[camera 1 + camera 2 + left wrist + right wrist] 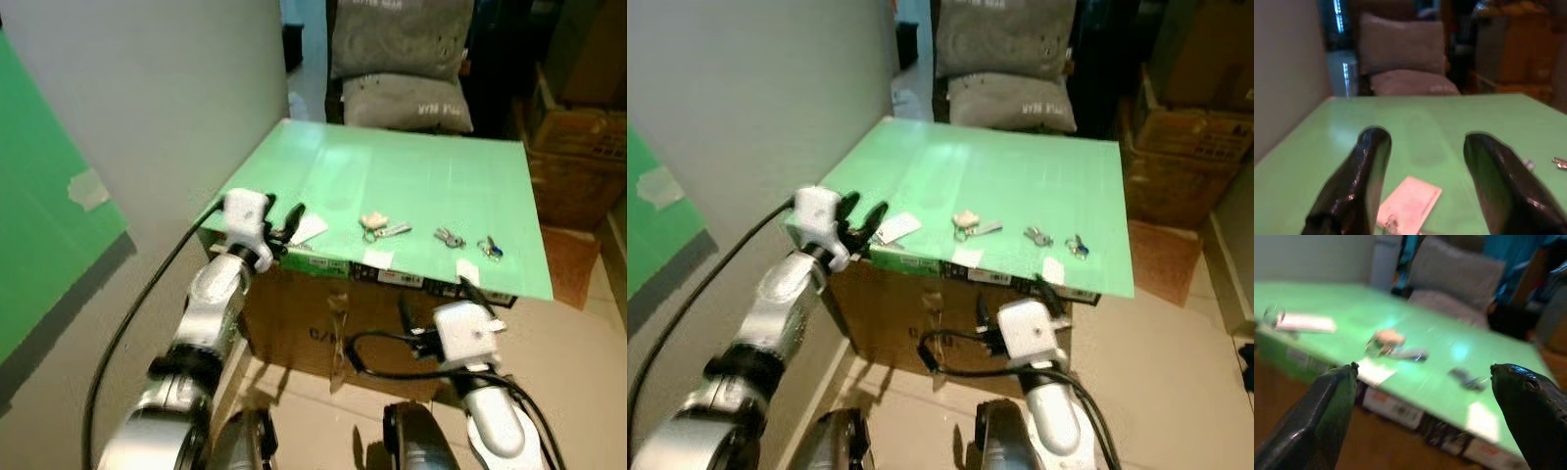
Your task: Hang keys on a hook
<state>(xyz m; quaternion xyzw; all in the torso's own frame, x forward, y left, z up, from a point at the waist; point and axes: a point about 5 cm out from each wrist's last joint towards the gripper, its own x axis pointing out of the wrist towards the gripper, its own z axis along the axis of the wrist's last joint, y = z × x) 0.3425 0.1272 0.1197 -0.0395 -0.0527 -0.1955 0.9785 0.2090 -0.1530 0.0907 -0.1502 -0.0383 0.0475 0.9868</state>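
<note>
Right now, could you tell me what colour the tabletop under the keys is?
Light green tabletop, clearest in the left eye view.

Three sets of keys (380,227) lie in a row near the surface's (411,176) front edge, cushions (407,103) behind.

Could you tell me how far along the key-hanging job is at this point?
Nothing looks done: three key sets lie on the green board, none lifted. In hand: the left gripper is open at the board's near-left edge, by a white tag. The right gripper is open below the front edge. Left: grasping keys and hanging them; I see no hook.
</note>
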